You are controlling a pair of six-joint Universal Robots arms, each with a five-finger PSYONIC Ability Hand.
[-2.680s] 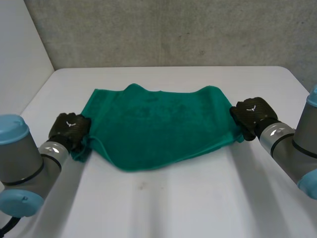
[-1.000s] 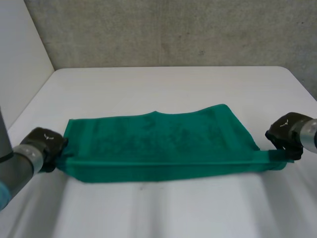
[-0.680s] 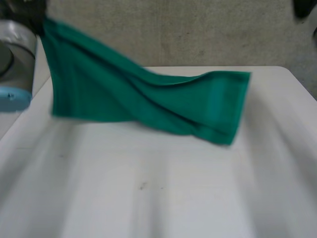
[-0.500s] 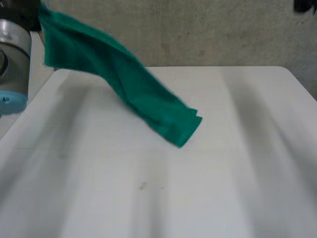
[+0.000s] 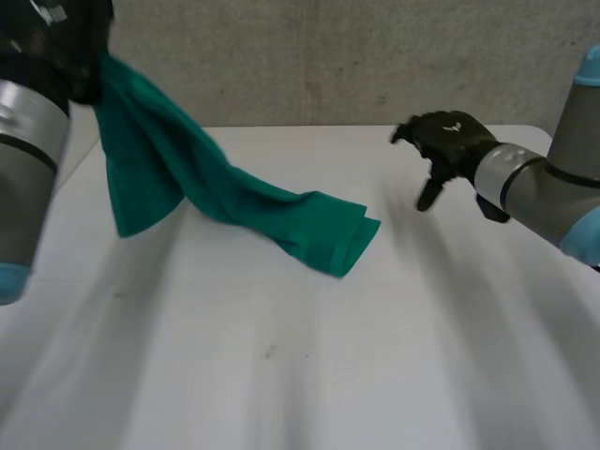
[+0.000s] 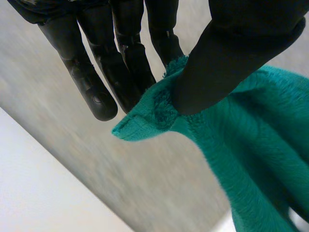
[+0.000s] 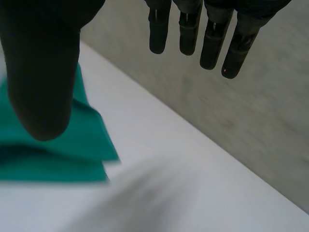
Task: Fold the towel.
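A green towel (image 5: 234, 202) hangs from my left hand (image 5: 70, 37), raised high over the table's left side. Its lower end lies doubled on the table near the middle. In the left wrist view the thumb and fingers (image 6: 120, 63) pinch a corner of the towel (image 6: 231, 145). My right hand (image 5: 445, 145) hovers over the table to the right of the towel's lying end, fingers spread and empty. The right wrist view has its straight fingers (image 7: 203, 34) apart from the thumb, with the towel's end (image 7: 58, 150) on the table below.
The white table (image 5: 300, 375) runs to a grey wall (image 5: 328, 56) at the back. A small dark speck (image 5: 269, 352) marks the tabletop in front.
The towel was stretched between both hands. My left hand lifted its corner high; my right hand let go, and that end dropped to the table. The right hand has come back down, open.
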